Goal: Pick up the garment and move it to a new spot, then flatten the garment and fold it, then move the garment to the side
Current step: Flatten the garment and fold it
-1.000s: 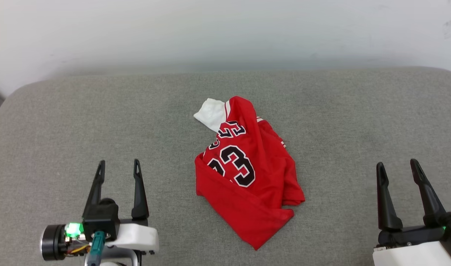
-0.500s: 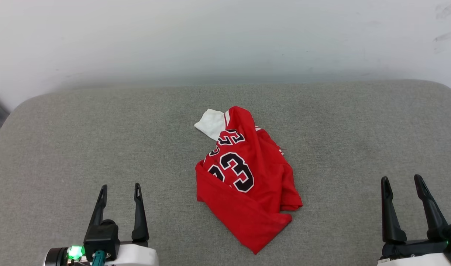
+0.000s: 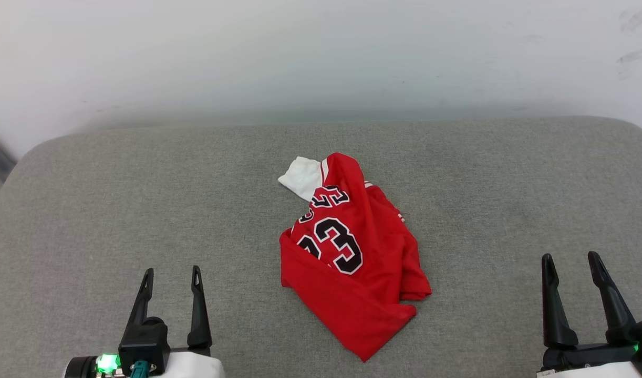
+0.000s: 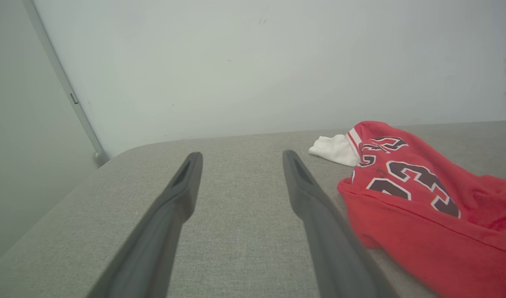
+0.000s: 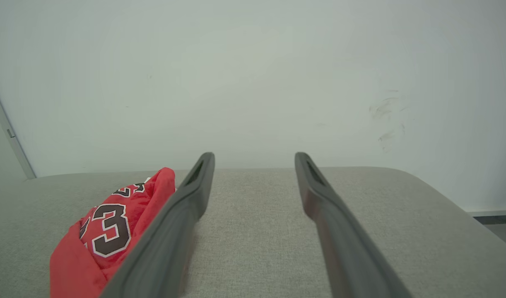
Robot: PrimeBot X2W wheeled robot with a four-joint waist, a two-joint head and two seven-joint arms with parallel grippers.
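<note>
Left hand (image 3: 172, 269): fingers spread wide, nothing held, tips over grey upholstered surface (image 3: 90, 210). Right hand (image 3: 569, 255): also wide, empty.

Red jersey (image 3: 352, 262): crumpled heap on surface between both hands, ahead of fingertips, touching neither, somewhat nearer left hand. Left wrist view: heap just right of that hand's right finger. Right wrist view: heap left of that hand's left finger, partly hidden behind it.

Black "23" faces up. White sleeve (image 3: 301, 177) pokes out at heap's far end, toward left hand's side. Pale wall (image 3: 321, 52) beyond.

grey cushion (image 3: 142, 184), white wall (image 3: 321, 47)
</note>
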